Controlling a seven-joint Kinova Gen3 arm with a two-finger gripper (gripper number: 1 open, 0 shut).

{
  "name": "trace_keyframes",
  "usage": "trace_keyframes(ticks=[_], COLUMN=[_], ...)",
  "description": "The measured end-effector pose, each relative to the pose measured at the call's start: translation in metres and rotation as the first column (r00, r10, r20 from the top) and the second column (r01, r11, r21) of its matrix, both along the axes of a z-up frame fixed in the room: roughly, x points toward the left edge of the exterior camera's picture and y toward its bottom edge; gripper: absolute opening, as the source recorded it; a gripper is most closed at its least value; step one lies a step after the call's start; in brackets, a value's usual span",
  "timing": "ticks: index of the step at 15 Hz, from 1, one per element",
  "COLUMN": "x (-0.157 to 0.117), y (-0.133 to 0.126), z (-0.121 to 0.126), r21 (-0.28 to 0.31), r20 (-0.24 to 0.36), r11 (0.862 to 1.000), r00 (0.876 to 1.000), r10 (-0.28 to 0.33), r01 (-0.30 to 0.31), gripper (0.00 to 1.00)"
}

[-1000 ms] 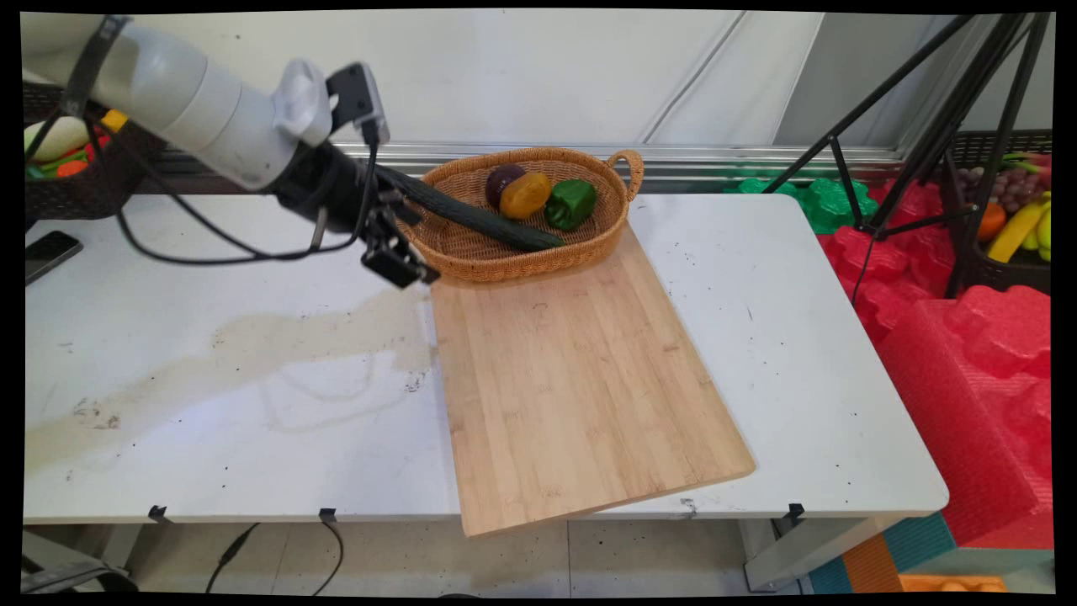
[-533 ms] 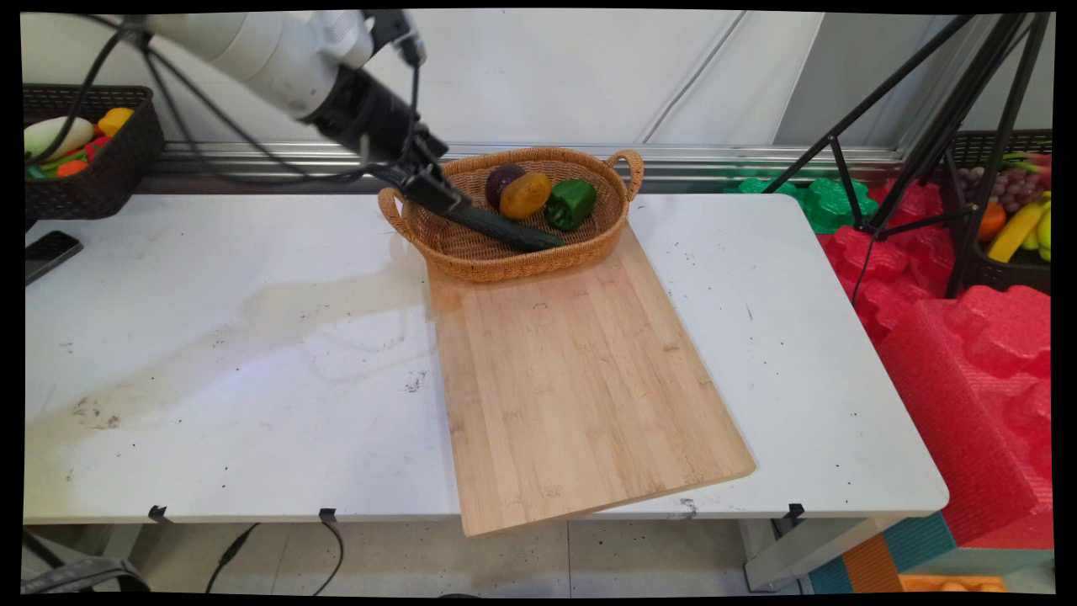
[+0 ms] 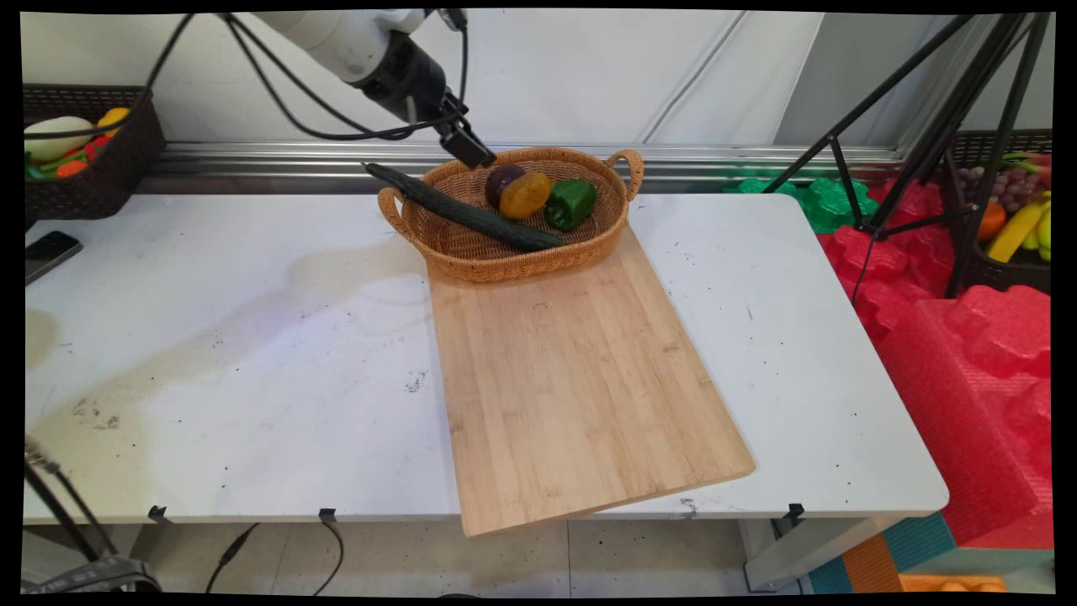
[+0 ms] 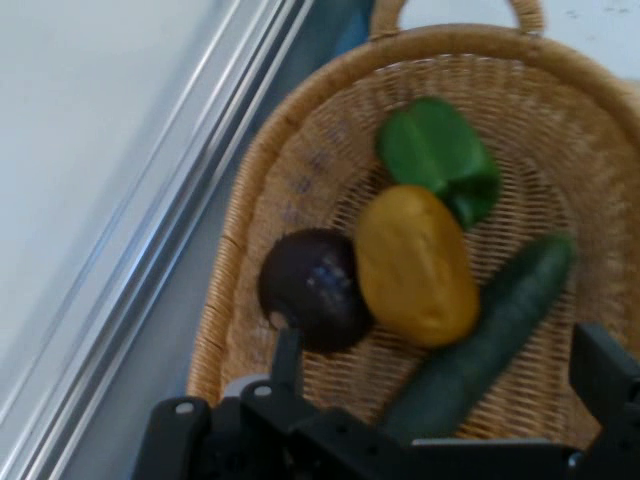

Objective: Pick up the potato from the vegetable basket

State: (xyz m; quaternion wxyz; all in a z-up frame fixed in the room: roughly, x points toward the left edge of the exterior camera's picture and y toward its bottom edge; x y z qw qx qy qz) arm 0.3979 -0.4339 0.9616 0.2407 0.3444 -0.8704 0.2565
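An oval wicker basket (image 3: 471,268) stands at the table's back on the far end of a wooden cutting board (image 3: 580,379). In it lie a long dark cucumber (image 3: 463,215), a dark purple fruit (image 3: 502,179), a yellow-orange fruit (image 3: 525,195) and a green pepper (image 3: 570,204). The cucumber's left end sticks out over the rim. My gripper (image 3: 475,154) hangs above the basket's back left rim, open and holding nothing. The hand view looks down on the basket (image 4: 300,170): purple fruit (image 4: 312,290), yellow fruit (image 4: 415,265), pepper (image 4: 440,155) and cucumber (image 4: 480,335), with the gripper (image 4: 445,370) spread wide.
A black crate of produce (image 3: 84,160) sits at the back left, a phone (image 3: 46,251) on the table's left edge. A black tripod (image 3: 925,126), red foam blocks (image 3: 968,353) and a fruit crate (image 3: 1010,227) stand to the right of the table.
The gripper has risen slightly from the left of the basket and moved right, to above the basket's back left rim. The cucumber's left end is uncovered now.
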Motion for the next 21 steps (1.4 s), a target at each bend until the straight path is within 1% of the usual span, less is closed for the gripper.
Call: trace_keyframes(ticks=[2,4,6,8,12,16,21], x=[-0.001,-0.001,-0.002,-0.003,-0.014,-0.023,-0.033], y=[-0.018,-0.03,-0.047,-0.058,-0.087,-0.106,-0.12], z=[-0.008,-0.015,-0.028,-0.038,-0.069,-0.092,-0.112], r21=[0.004,0.012,0.028,0.041,0.085,0.109,0.123], r20=[0.011,0.02,0.032,0.037,0.037,0.021,0.005], r11=[1.0,1.0,0.999,0.999,0.996,0.994,0.991], r00=[1.0,1.0,0.999,0.999,0.999,0.999,0.999], r10=[0.01,0.014,0.015,0.011,-0.008,-0.024,-0.046], r01=[-0.01,-0.015,-0.016,-0.012,0.005,0.021,0.045], gripper=[1.0,1.0,1.0,1.0,1.0,1.0,1.0])
